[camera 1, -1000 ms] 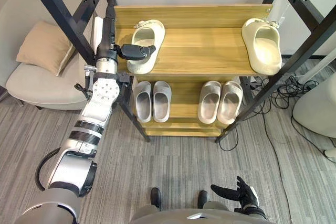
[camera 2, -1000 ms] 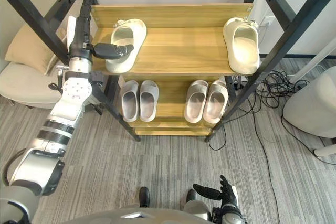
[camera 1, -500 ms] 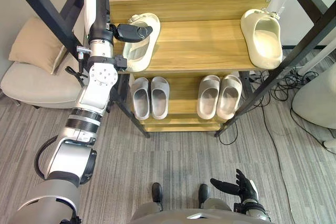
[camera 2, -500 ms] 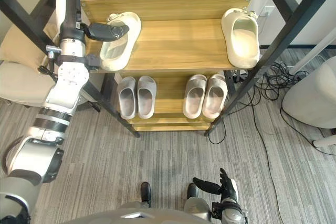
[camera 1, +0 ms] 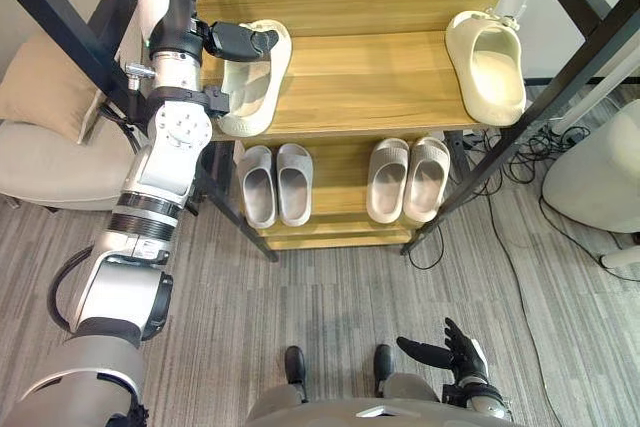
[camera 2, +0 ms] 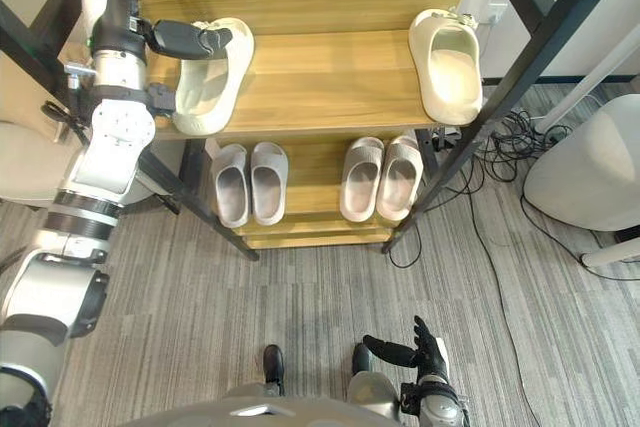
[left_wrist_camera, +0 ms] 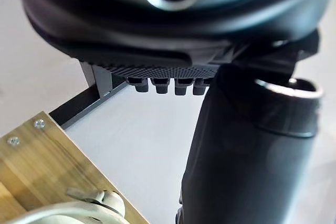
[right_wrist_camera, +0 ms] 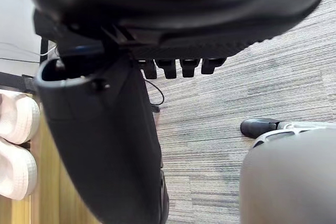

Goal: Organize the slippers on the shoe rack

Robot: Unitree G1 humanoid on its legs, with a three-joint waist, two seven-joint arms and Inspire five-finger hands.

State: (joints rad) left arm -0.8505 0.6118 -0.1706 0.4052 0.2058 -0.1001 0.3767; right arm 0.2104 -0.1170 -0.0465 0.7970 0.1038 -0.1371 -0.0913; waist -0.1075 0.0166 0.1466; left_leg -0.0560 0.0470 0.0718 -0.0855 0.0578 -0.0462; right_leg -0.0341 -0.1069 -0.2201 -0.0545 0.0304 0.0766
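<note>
The dark left hand (camera 1: 238,41) is held with straight fingers beside and above a cream foam slipper (camera 1: 248,95) on the top shelf of the wooden shoe rack (camera 1: 370,77), apparently not touching it. The right hand (camera 1: 447,352) is held spread, low.

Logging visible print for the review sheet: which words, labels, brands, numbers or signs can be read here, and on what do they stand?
None can be read. No legible print stands on the shoe rack, the left cream slipper, the right cream slipper, the left grey pair, the right grey pair or the left robot hand by the left cream slipper.
</note>
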